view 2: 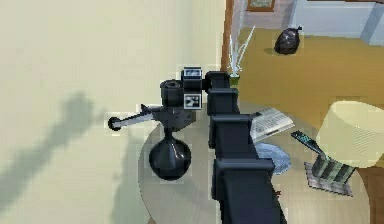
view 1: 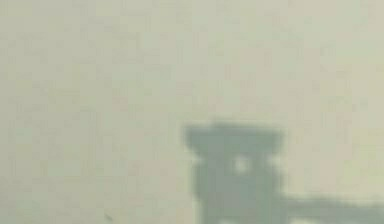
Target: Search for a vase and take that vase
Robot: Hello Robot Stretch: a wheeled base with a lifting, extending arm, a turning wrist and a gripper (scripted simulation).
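Note:
A dark round-bellied vase [view 2: 170,160] with a narrow neck stands on the round grey table [view 2: 190,196] near its left rim. The dark arm bar [view 2: 238,150] runs up over the table to two white marked squares [view 2: 190,86]. Left of them sits the gripper's dark body, just above the vase's neck. The gripper [view 2: 118,122] ends in thin fingers that reach left against the pale wall. I cannot tell whether it holds anything, nor whether it touches the vase.
On the table's right lie a newspaper [view 2: 270,123], a dark remote [view 2: 306,142] and a cream-shaded lamp [view 2: 350,138]. A green pot with white stalks [view 2: 237,58] stands at the far end. A black bag [view 2: 288,40] lies on the wooden floor. A pale wall [view 1: 120,90] faces the forward view.

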